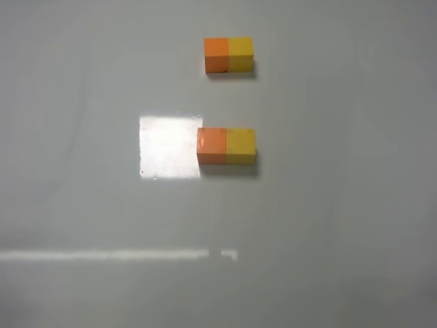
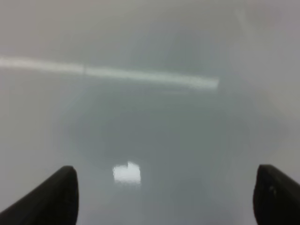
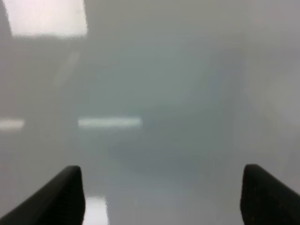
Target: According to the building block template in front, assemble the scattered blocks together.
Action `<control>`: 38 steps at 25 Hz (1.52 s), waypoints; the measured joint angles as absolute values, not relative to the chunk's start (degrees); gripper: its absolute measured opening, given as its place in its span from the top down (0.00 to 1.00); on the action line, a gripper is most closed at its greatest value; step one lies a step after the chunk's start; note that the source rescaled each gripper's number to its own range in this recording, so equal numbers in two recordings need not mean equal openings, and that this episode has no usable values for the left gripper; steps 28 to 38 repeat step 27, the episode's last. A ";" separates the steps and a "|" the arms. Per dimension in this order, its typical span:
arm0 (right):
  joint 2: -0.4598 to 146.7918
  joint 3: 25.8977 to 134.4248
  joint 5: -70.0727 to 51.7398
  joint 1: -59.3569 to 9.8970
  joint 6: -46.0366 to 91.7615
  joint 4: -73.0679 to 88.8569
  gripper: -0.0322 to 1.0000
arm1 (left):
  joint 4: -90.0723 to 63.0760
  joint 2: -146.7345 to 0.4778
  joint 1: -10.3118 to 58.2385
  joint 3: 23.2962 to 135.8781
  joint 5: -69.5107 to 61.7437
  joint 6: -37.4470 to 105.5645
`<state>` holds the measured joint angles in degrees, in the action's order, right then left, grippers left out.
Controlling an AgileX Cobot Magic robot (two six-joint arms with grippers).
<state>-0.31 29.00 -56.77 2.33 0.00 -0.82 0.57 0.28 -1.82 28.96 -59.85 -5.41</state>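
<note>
Exterior high shows you a glossy grey table [image 1: 328,225] carrying the template bar [image 1: 229,55] at the far side and, nearer, the orange cube [image 1: 212,145] touching the yellow cube [image 1: 241,145], matte and square-edged, apparently already matching it. Both grippers, left [image 2: 164,197] and right [image 3: 161,194], hold fingers apart over bare table, probably because nothing remains to grasp.

The building block template [image 1: 229,55] lies behind the scattered blocks [image 1: 227,145]; those two touch, side by side.
</note>
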 joint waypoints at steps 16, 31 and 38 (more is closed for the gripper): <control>-0.31 29.00 -56.77 2.33 0.00 -0.82 0.42 | 0.51 0.28 -1.82 28.96 -59.85 -5.48; -0.31 29.00 -56.77 2.33 0.00 -0.82 0.42 | 0.55 0.28 -1.82 28.96 -59.85 -5.48; -0.31 29.00 -56.77 2.33 0.00 -0.82 0.42 | 0.55 0.28 -1.82 28.96 -59.85 -5.48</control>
